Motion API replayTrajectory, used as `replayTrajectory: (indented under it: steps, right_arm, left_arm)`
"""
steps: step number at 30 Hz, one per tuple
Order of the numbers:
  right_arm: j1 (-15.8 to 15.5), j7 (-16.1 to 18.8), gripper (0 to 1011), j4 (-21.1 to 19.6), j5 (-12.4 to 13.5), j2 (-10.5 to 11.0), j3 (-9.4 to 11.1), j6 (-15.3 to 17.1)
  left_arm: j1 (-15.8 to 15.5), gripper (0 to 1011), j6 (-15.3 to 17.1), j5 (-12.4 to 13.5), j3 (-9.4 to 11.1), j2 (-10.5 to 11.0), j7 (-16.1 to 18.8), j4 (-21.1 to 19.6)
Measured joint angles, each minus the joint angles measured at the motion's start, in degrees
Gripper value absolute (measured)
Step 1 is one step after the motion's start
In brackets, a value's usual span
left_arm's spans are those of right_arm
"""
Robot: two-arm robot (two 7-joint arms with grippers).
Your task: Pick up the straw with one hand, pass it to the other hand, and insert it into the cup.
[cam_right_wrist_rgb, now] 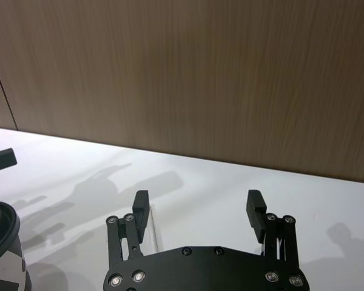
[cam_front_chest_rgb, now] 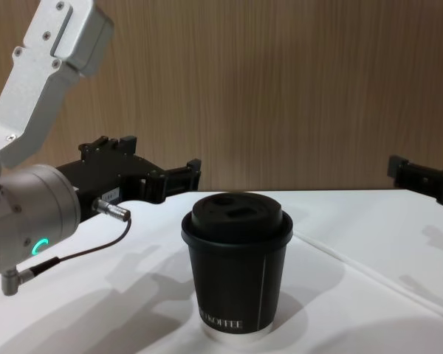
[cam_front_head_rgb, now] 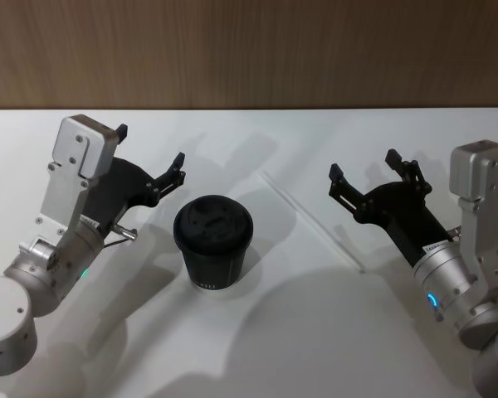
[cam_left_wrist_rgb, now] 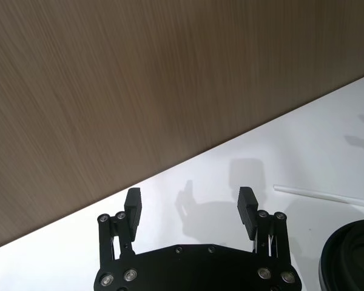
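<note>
Nearest the robot, mid-table (cam_front_head_rgb: 274, 348), the cup (cam_front_head_rgb: 212, 243) stands upright, lid on. Right of it and running farther back, the straw (cam_front_head_rgb: 315, 224) lies flat. Flanking them, the left gripper (cam_front_head_rgb: 149, 148) and right gripper (cam_front_head_rgb: 363, 164) hover wide open, empty.

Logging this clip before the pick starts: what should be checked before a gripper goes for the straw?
1. Straw lying free on the table, nothing touching it: ok.
2. Right gripper open and empty, hovering near the straw: ok.
3. Left gripper open and empty, ready to receive: ok.
4. Cup upright with its lid on: ok.
5. Straw apart from the cup, on its right: ok.
6. Lid hole open enough for the straw: cannot tell.
</note>
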Motion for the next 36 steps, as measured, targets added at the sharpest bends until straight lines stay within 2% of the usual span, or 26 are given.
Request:
replayTrajectory:
  steps: [9,20,25,36]
  right_arm:
    - [0.1,-0.4,1001,0.0,-0.2,-0.3,0.1,0.8]
    - [0.6,-3.8,1001,-1.5,-1.1,-2.2,0.1,6.9]
    - [0.8,-5.9,1001,-2.7,-1.8,-3.4,-0.3,10.9]
    - [1.0,-6.3,1001,-4.1,-2.7,-3.7,-1.3,14.5]
  left_arm:
    - [0.0,997,0.0,0.0,0.0,0.0,0.0,0.0]
    - [0.0,997,0.0,0.0,0.0,0.0,0.0,0.0]
    - [0.0,997,0.0,0.0,0.0,0.0,0.0,0.0]
    - [0.0,997,0.0,0.0,0.0,0.0,0.0,0.0]
